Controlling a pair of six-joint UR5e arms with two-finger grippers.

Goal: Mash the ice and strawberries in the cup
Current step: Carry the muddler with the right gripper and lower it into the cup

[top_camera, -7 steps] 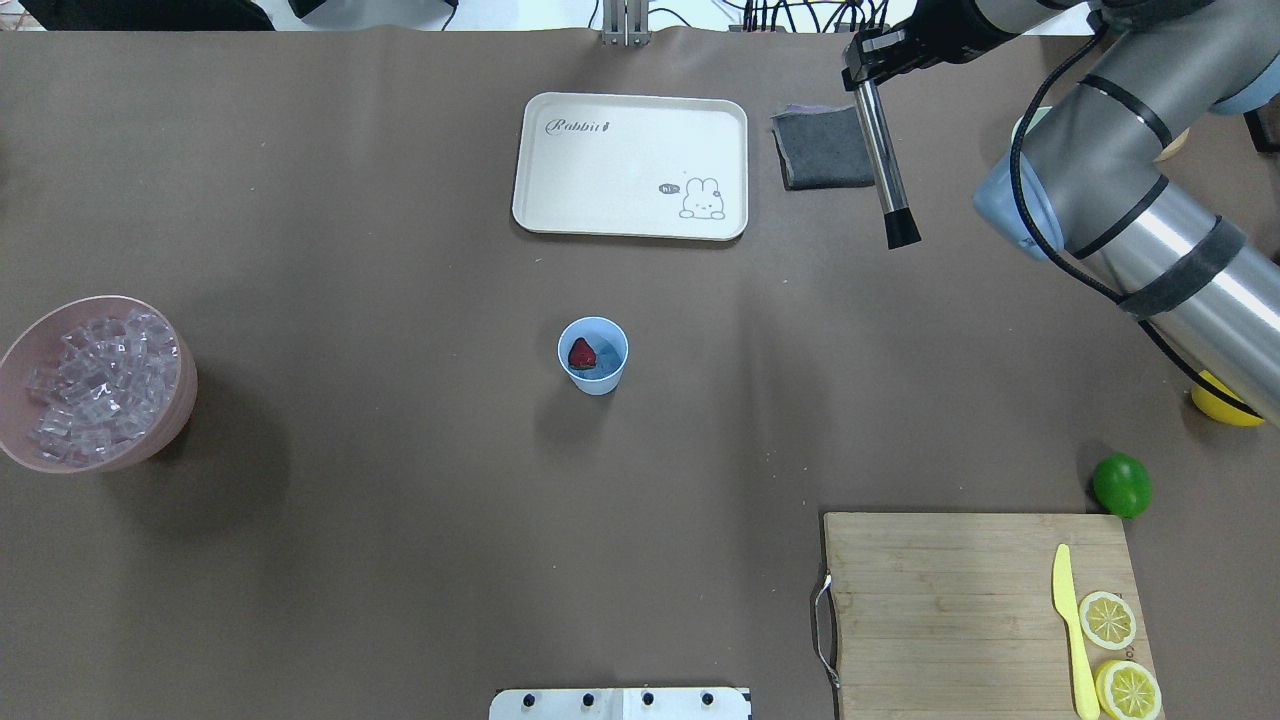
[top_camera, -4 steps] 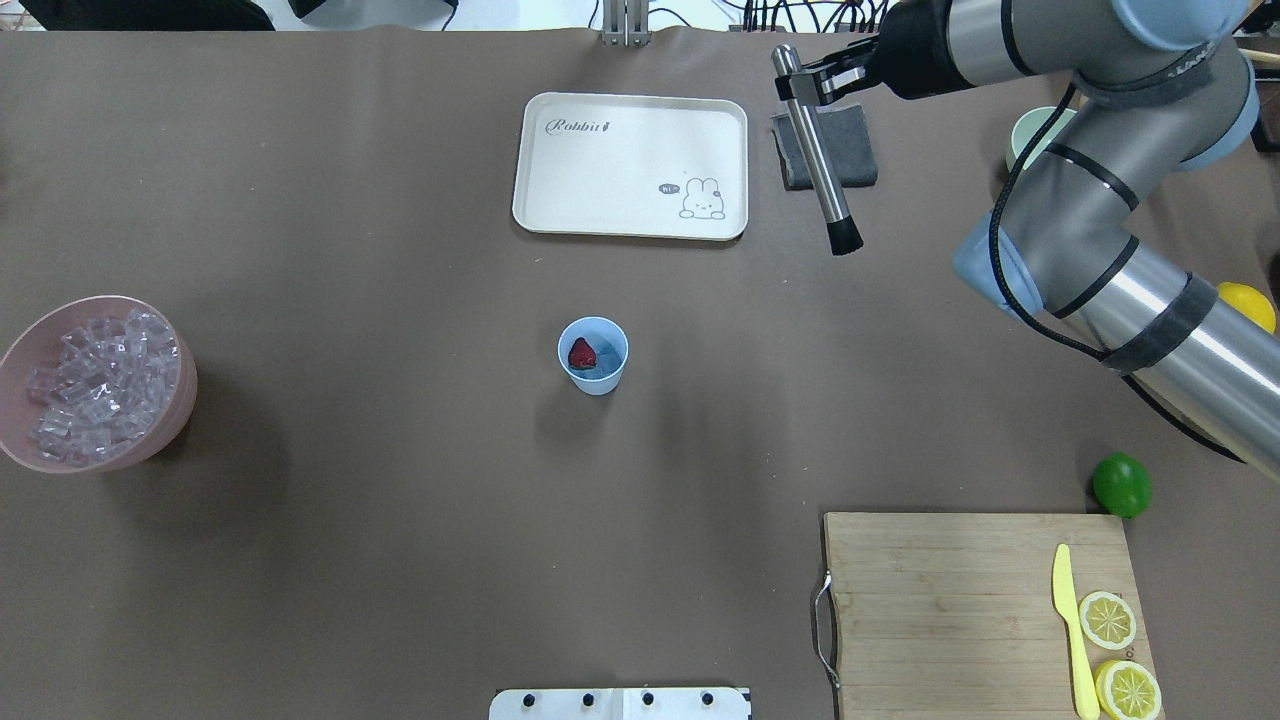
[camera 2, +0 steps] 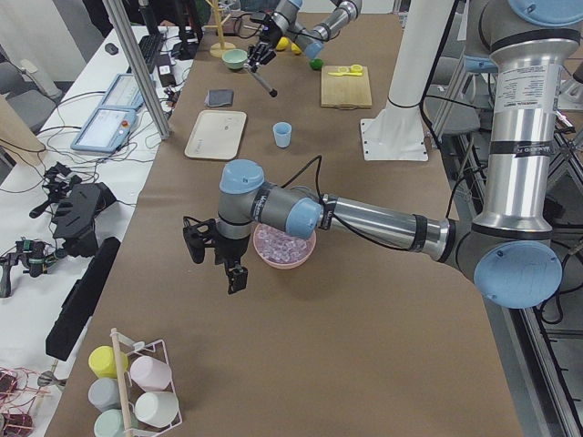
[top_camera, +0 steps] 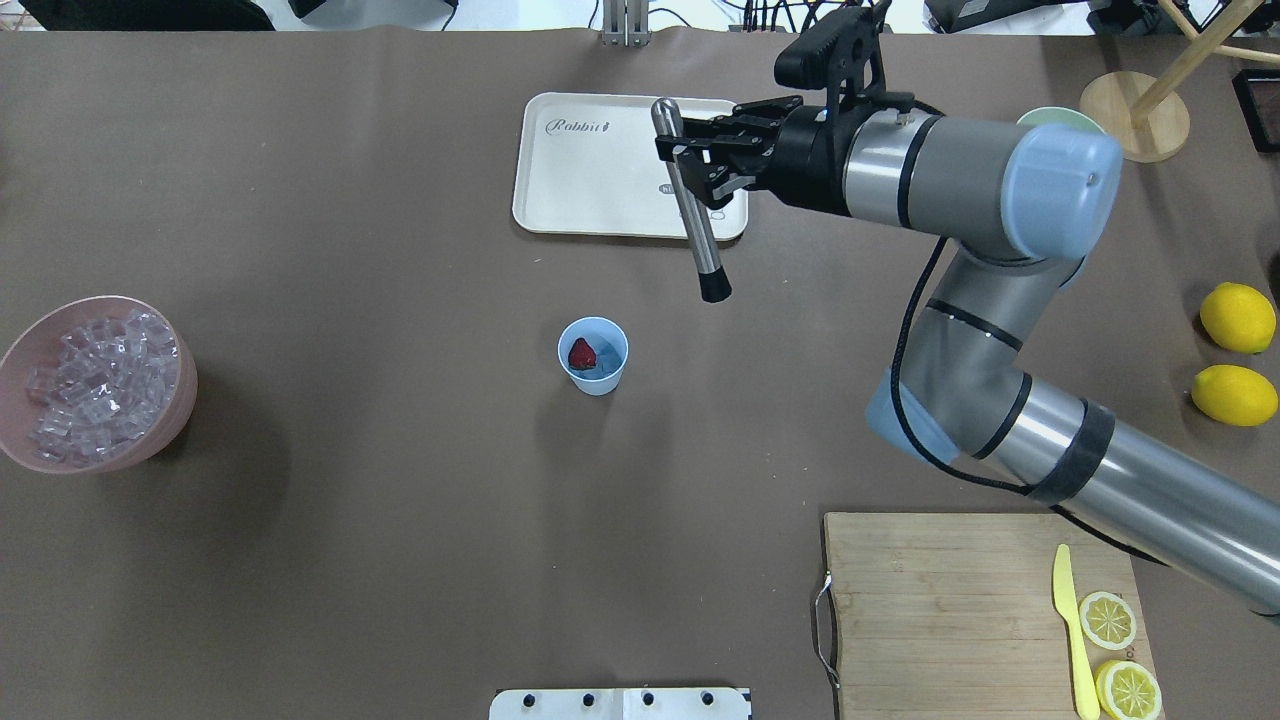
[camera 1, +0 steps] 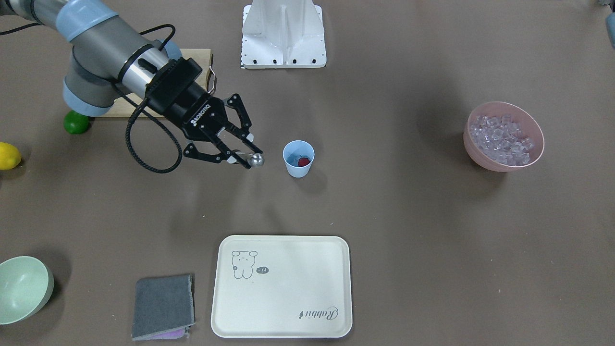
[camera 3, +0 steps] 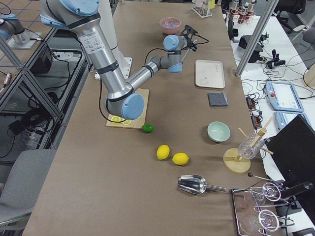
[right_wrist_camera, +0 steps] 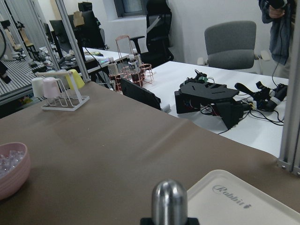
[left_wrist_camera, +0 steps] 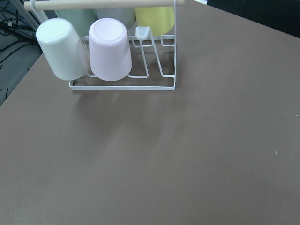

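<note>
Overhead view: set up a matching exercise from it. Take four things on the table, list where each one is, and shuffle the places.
Things
1. strawberry
2. ice cubes
3. metal muddler
4. yellow knife

Places
A. lying on the cutting board
B. held in the right gripper, above the table
C. inside the cup
D. heaped in the pink bowl

Pairs: 1-C, 2-D, 3-B, 4-A
</note>
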